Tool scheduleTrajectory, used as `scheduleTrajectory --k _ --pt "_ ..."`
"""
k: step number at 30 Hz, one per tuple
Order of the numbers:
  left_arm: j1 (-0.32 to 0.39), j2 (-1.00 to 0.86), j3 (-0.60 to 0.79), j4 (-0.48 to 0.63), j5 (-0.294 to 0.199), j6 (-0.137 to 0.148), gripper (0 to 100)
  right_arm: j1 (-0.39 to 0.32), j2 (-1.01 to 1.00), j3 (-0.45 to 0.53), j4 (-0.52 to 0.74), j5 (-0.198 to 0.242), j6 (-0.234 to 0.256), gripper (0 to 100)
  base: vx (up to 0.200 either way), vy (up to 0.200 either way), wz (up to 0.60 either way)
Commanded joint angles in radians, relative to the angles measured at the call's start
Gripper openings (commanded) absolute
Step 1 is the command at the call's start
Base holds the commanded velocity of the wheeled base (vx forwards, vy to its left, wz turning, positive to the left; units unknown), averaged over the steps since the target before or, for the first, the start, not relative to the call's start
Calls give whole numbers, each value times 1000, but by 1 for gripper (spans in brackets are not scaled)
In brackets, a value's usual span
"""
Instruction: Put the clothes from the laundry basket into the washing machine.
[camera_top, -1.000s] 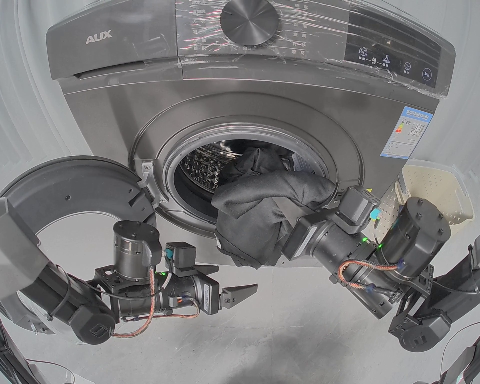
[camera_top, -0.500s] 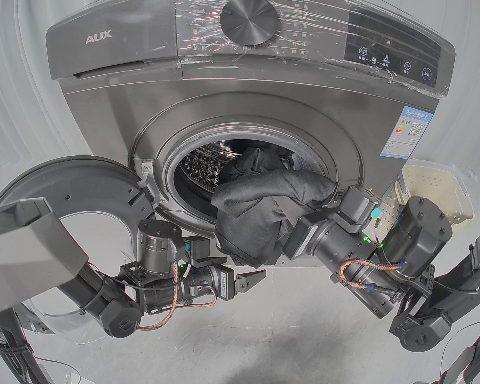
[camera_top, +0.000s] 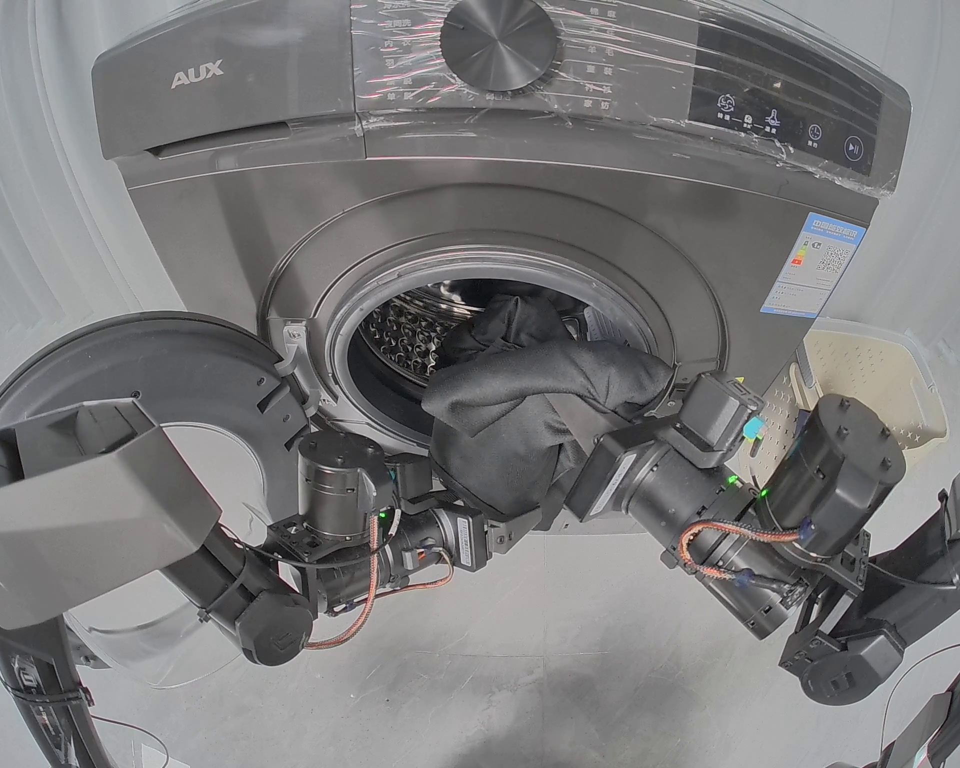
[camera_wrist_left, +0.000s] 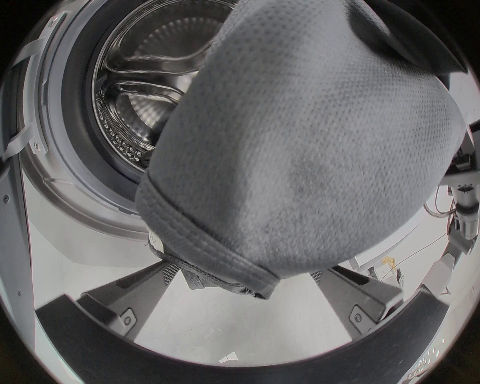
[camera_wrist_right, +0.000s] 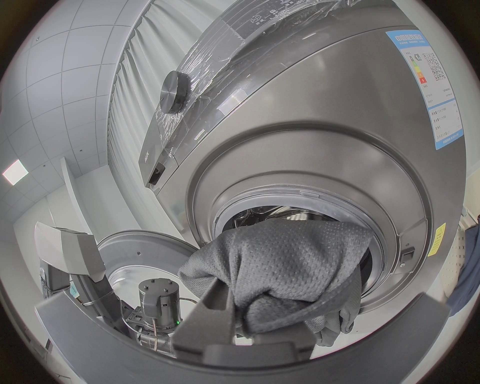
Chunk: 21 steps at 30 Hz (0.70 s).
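Observation:
A dark grey garment (camera_top: 520, 400) hangs half out of the washing machine's round opening (camera_top: 395, 335), its hem drooping below the rim. My right gripper (camera_top: 575, 425) is shut on the garment at the opening's lower right; cloth drapes over its fingers (camera_wrist_right: 207, 315) in the right wrist view. My left gripper (camera_top: 515, 525) is open just under the hanging hem, and in the left wrist view the garment (camera_wrist_left: 310, 150) hangs between and above its spread fingers (camera_wrist_left: 132, 300). The cream laundry basket (camera_top: 880, 380) stands to the right of the machine.
The machine's door (camera_top: 150, 380) is swung open to the left, close beside my left arm. The steel drum (camera_wrist_left: 145, 110) shows behind the garment. A blue cloth (camera_wrist_right: 472, 270) shows at the basket side. Bare light floor (camera_top: 560, 660) lies in front.
My left arm has moved right and down, bringing its open gripper under the garment's hanging hem. The right gripper and garment have stayed put.

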Motion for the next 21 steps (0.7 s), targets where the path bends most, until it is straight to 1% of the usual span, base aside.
scheduleTrajectory --k 1,2,14,16,21 --pt "1 4 -6 -8 1 -6 100 1 0 1 0 0 0 0 0 0 0" --pt "-1 4 -4 -16 2 -7 0 1 0 1 0 0 0 0 0 0 0" --pt "-16 -68 35 -43 1 -10 0 -4 9 5 0 0 3 0 0 0 0" --pt "-25 -96 60 -43 1 -16 0 -13 11 7 1 -1 3 0 0 0 0" --pt "-47 -137 115 -43 1 -16 0 -21 14 7 1 -15 3 0 0 0 0"
